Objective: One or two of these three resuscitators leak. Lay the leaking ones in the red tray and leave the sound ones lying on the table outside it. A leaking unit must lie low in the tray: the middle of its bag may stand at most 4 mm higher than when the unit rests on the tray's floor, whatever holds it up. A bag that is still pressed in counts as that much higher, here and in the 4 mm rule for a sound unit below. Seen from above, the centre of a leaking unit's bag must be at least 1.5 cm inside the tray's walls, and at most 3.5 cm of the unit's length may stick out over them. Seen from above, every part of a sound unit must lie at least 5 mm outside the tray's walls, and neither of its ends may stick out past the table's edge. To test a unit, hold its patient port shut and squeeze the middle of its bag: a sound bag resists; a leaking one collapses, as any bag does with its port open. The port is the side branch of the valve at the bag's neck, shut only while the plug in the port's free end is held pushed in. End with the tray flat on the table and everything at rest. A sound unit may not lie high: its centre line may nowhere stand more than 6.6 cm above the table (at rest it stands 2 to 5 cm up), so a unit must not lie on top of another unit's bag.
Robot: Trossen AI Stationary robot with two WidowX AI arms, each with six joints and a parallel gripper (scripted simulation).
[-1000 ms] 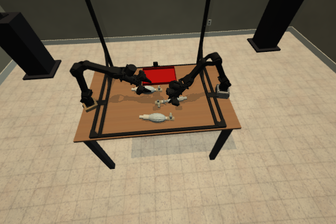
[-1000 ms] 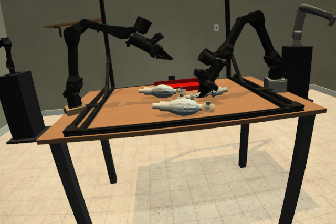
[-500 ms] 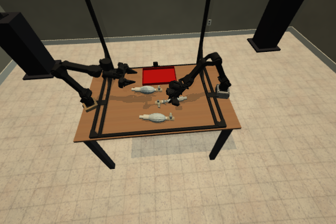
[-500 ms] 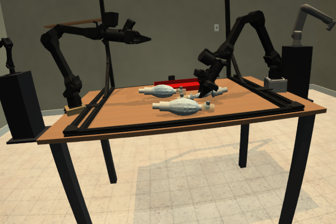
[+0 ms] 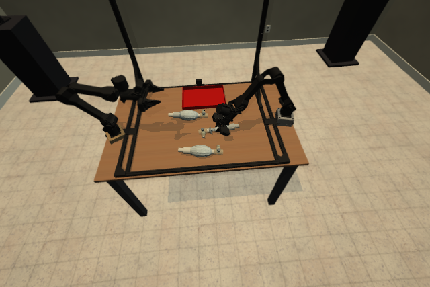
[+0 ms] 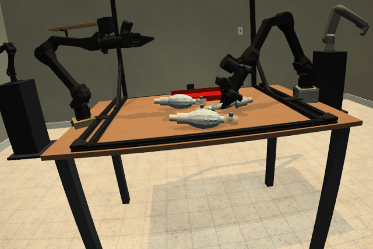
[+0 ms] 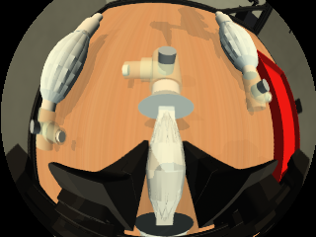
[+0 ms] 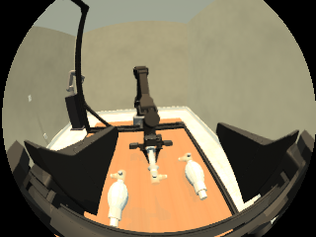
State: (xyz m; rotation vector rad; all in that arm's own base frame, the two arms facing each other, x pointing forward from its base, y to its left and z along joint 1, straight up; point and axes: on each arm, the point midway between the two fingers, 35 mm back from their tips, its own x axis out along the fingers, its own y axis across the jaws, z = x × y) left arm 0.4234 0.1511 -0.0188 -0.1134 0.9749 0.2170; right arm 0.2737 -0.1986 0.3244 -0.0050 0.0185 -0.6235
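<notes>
The left gripper (image 5: 224,132) (image 6: 224,105) (image 7: 165,145) (image 8: 152,163) pinches the middle resuscitator (image 5: 234,126) (image 6: 247,100) (image 7: 166,170) (image 8: 152,159) by its bag, which is squeezed narrow between the fingers. Ahead of them, its valve (image 5: 202,131) (image 7: 167,74) (image 8: 155,177) has the side branch (image 7: 145,69) pointing toward the near-edge resuscitator (image 5: 201,150) (image 6: 204,118) (image 7: 66,66) (image 8: 195,173). The right gripper (image 5: 161,95) (image 6: 152,38) (image 8: 169,129) is raised above the table (image 5: 156,152) (image 6: 135,132) (image 7: 114,123) (image 8: 148,209), spread wide, with nothing between its fingers. The near-edge resuscitator lies on the tabletop, and the tray-side resuscitator (image 5: 188,114) (image 6: 180,101) (image 7: 239,46) (image 8: 118,197) lies just beside the red tray (image 5: 203,97) (image 6: 204,94) (image 7: 287,106). Both have full, rounded bags. All three units are outside the tray.
</notes>
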